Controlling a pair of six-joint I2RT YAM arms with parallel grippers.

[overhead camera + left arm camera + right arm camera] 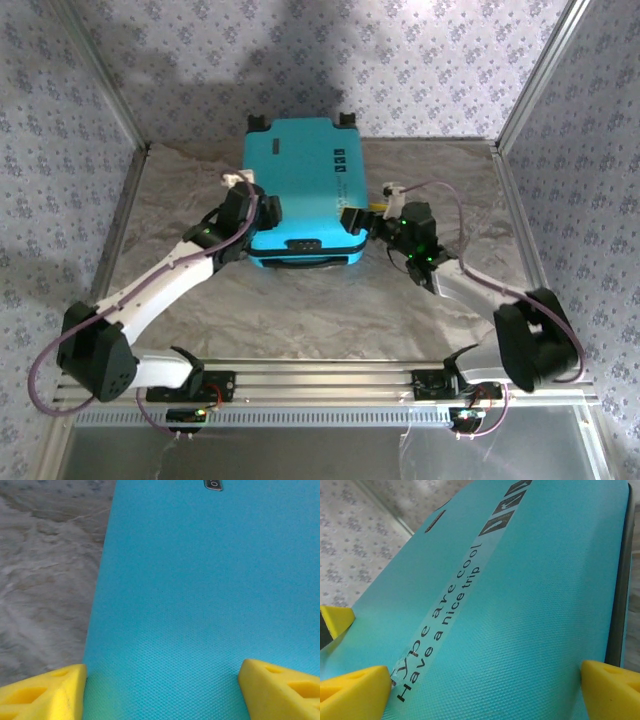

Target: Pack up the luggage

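The luggage (300, 180), a turquoise hard-shell suitcase, lies shut and flat on the marbled table, its black handle toward the arms and its wheels toward the back wall. My left gripper (262, 212) is at its near-left edge and is open. In the left wrist view its yellow fingertips (45, 692) stand wide apart over the textured shell (200, 580). At the near-right corner my right gripper (358, 218) is open too. The right wrist view has its fingertips (355, 692) spread across the shell (535, 580), beside a clear strip of printed black lettering (445, 615). Neither gripper holds anything.
The marbled tabletop (300, 310) is bare in front of the suitcase and on both sides. Patterned walls with metal posts (530, 80) close in the back and the sides. A railed aluminium base (320, 375) carries both arms at the near edge.
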